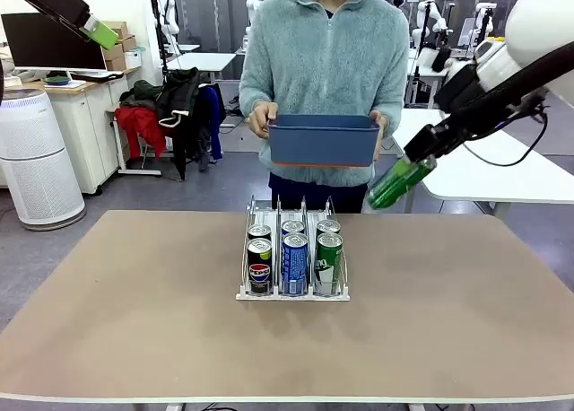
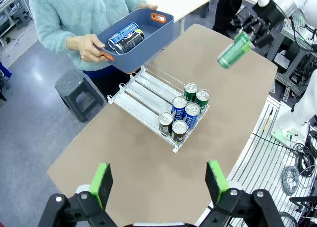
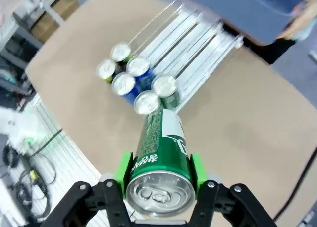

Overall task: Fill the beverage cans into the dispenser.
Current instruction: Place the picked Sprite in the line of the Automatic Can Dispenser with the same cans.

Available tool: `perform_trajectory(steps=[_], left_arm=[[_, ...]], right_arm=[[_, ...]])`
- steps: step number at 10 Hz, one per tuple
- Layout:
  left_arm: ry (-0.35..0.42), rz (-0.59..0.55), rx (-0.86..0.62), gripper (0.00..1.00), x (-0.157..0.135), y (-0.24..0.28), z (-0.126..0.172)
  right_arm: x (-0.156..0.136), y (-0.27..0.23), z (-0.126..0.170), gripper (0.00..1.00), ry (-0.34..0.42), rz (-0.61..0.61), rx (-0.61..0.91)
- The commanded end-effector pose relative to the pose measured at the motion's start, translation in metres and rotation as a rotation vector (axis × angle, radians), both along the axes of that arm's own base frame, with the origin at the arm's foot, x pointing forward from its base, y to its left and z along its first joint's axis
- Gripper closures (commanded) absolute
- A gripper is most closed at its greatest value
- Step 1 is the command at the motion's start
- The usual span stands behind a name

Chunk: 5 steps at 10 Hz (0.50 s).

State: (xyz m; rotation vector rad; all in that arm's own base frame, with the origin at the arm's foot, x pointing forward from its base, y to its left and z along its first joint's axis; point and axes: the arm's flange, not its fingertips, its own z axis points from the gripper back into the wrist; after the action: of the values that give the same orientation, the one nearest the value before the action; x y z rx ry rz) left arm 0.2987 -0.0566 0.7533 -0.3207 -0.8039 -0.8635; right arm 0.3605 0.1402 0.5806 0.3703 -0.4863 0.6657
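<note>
1. The green can (image 3: 161,147) is clamped near its lid end between the right fingers (image 3: 123,170), which are closed on it. It hangs in the air to the right of the dispenser (image 1: 291,215), well apart from it, over the counter's (image 1: 134,321) far right edge.
2. Its long axis is slanted, neither upright nor level. The silver pull-tab lid faces back toward the wrist, and the base points down toward the dispenser.
3. The step in hand looks like the carry, with the can lifted and not yet placed.
4. The dispenser holds six cans at the robot's end, two per lane. In the front view the black Pepsi cans (image 1: 259,269) are on the left, the blue cans (image 1: 295,263) in the middle and the green pair (image 1: 329,261) on the right. The lanes behind them are bare.
5. The next move probably calls for bringing the can over the right lane, turning it upright with the base down, and lowering it between the dividers behind the green pair.
6. The left fingers (image 2: 101,182) are spread wide, holding nothing, high above the counter.
7. Across the counter, a person holds a blue bin (image 1: 323,142) with two more cans (image 2: 126,37) lying inside.
</note>
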Motion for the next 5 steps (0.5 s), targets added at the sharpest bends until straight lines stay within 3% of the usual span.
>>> perform_trajectory(steps=[1, 2, 4, 5], left_arm=[[0.008, 0.005, -0.009, 0.0, 0.0, 0.0, 0.0], [0.008, 0.005, -0.009, 0.0, 0.0, 0.0, 0.0], [0.008, 0.005, -0.009, 0.0, 0.0, 0.0, 0.0], [0.008, 0.005, -0.009, 0.0, 0.0, 0.0, 0.0]], right_arm=[[0.014, -0.012, 0.015, 0.42, 0.146, 0.268, -0.035], [0.0, 0.0, 0.0, 0.42, 0.0, 0.0, 0.0], [0.0, 0.0, 0.0, 0.42, 0.0, 0.0, 0.0], [0.001, 0.0, -0.004, 0.42, 0.06, 0.086, -0.007]])
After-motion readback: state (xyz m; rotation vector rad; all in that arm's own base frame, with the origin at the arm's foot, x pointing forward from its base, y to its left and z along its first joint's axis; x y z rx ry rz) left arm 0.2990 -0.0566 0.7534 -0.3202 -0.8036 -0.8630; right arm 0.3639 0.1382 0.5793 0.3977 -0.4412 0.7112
